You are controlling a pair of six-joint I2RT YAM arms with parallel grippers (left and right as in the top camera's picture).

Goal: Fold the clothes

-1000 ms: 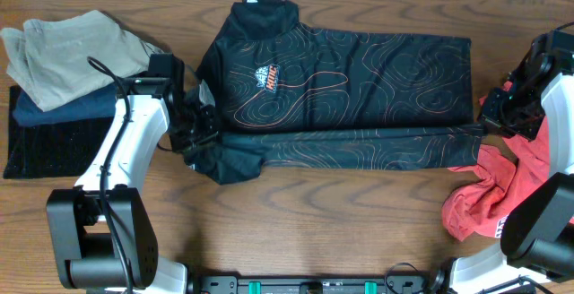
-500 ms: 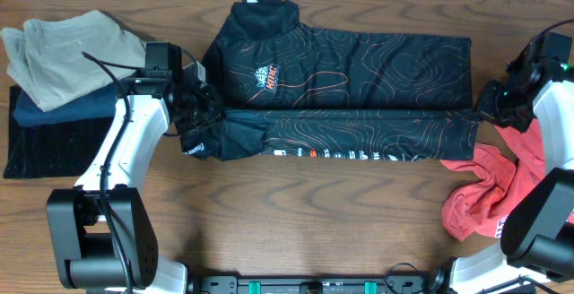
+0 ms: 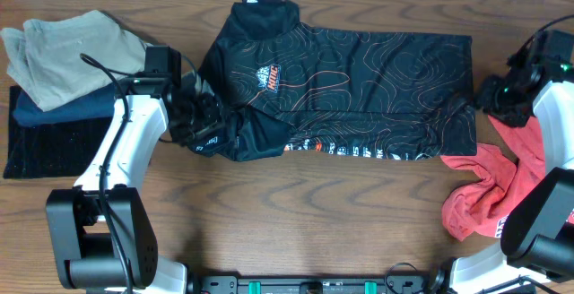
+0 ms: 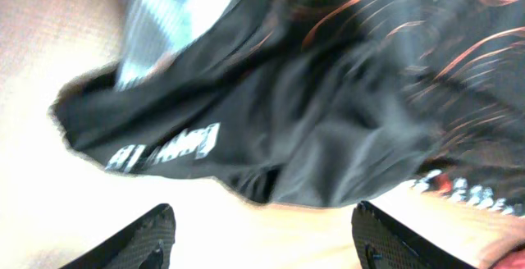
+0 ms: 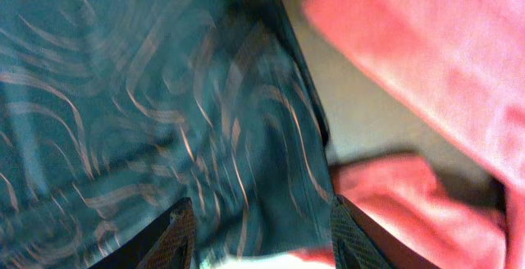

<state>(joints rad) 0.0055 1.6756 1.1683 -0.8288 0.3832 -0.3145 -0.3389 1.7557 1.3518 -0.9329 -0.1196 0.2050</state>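
Black jersey (image 3: 359, 70), orange lines, near side folded over | left tool (image 4: 262, 220), right tool (image 5: 261, 212): fingers apart

The near strip of the jersey (image 3: 359, 70) has been carried farther across the tabletop (image 3: 314, 213) and laid over the garment's body, so the dark outline is narrower. A row of lettering (image 3: 345, 149), hidden one second ago, is now exposed along the near edge. The left tool (image 3: 206, 125) and right tool (image 3: 484, 99) have been shifted toward the far side. The jersey's left corner is now bunched.
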